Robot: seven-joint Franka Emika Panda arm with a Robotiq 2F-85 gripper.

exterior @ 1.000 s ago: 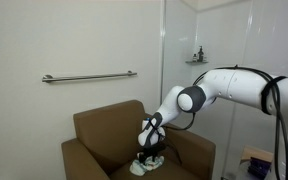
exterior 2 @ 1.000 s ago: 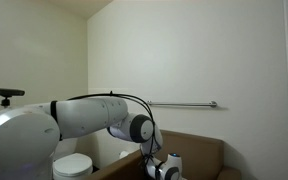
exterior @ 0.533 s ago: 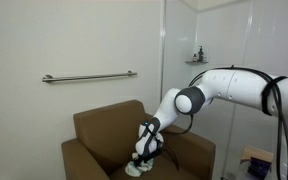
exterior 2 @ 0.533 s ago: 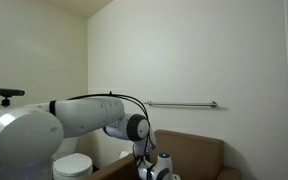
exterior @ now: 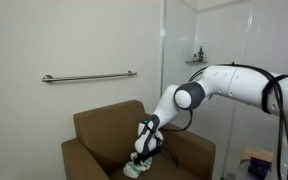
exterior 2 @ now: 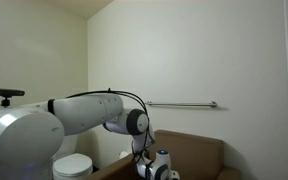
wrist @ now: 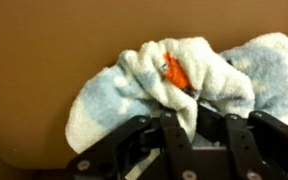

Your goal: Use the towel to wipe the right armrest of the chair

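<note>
Towel [wrist: 174, 85] lies bunched on the seat of the chair [exterior: 104, 130]. It is white with pale blue patches and has a small orange mark in its folds. Claw [wrist: 201, 118] is closed tight, pinching a fold of towel between its fingers. The towel sits between the chair's two arms. Grab bar [exterior: 89, 76] is on the wall above the chair back.

Item, as we logged it: one arm [exterior: 234, 84], rounded glossy white shells, dark grey joint cap [exterior: 190, 98]; black cables [exterior: 273, 98] alongside; black gripper [wrist: 206, 122], matte black fingers [wrist: 176, 135].
</note>
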